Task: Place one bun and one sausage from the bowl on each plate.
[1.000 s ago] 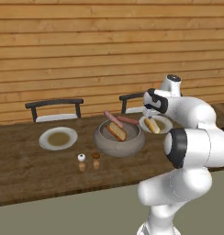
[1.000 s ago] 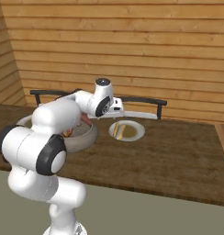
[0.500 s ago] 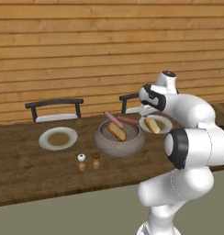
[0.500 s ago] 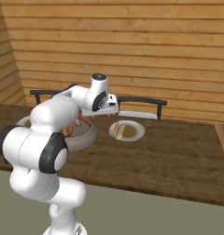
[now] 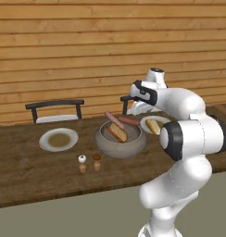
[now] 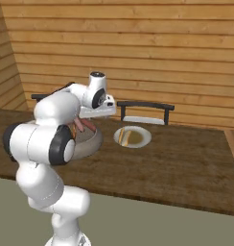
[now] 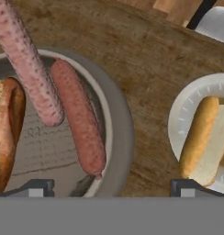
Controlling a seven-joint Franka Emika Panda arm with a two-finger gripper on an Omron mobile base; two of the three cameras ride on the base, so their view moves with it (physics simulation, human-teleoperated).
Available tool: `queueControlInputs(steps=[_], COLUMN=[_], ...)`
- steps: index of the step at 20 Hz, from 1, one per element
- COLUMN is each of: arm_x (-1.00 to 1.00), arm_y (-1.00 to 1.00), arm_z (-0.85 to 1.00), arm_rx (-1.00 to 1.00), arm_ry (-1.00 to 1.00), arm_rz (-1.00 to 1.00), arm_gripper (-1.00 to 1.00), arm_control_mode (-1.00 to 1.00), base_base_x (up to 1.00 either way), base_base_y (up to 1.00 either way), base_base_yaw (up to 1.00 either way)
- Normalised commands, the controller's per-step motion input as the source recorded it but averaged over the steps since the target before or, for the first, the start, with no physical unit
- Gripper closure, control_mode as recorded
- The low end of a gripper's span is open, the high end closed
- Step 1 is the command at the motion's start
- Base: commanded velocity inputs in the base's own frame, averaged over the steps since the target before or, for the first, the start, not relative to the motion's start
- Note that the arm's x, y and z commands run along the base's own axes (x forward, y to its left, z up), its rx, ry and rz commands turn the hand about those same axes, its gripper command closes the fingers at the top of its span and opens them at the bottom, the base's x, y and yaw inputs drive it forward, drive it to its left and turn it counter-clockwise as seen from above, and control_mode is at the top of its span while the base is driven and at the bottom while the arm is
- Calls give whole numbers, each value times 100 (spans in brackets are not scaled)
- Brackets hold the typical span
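Note:
The grey bowl [image 5: 120,144] [image 7: 117,124] holds one bun [image 5: 117,133] [image 7: 6,133] and two sausages [image 7: 81,126] [image 7: 29,73], whose ends stick up over the far rim [image 5: 128,121]. The right plate [image 5: 147,121] [image 6: 140,139] [image 7: 185,110] carries the other bun [image 5: 153,126] [image 6: 121,136] [image 7: 201,137]. Nothing lies on the left plate [image 5: 59,139]. My gripper [image 5: 135,111] [image 6: 92,114] [image 7: 111,190] hangs open above the bowl's right rim, between bowl and right plate, with nothing held. Its fingertips [image 7: 36,188] stand wide apart.
Two small shakers [image 5: 82,159] [image 5: 97,158] stand in front of the bowl. Two dark chairs [image 5: 54,105] [image 6: 145,108] sit behind the wooden table [image 5: 31,171], against the plank wall. The table's right part [image 6: 186,158] is bare wood.
My hand has swung from above the right plate toward the bowl, leftward in the left base view. The bun stays on the right plate.

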Motion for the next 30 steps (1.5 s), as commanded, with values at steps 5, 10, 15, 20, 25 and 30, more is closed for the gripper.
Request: queueControlInputs(steps=[5, 10, 15, 20, 25, 30], arm_x=[20, -4, -11, -16, -1, 0], arm_y=[12, 21, 15, 0, 0, 0], arm_z=[-12, -36, -4, -7, -7, -18], arm_rx=[0, -7, -3, 0, 0, 0], arm_ry=[1, -9, -11, -1, 0, 0], arm_rz=[4, 0, 0, 0, 0, 0], arm_gripper=[-100, -100, -100, -100, -100, -100], arm_control_mode=[-100, -100, -100, -100, -100, -100], base_base_x=[0, 0, 0, 0, 0, 0], base_base_y=[0, 0, 0, 0, 0, 0], base_base_yaw=[0, 0, 0, 0, 0, 0])
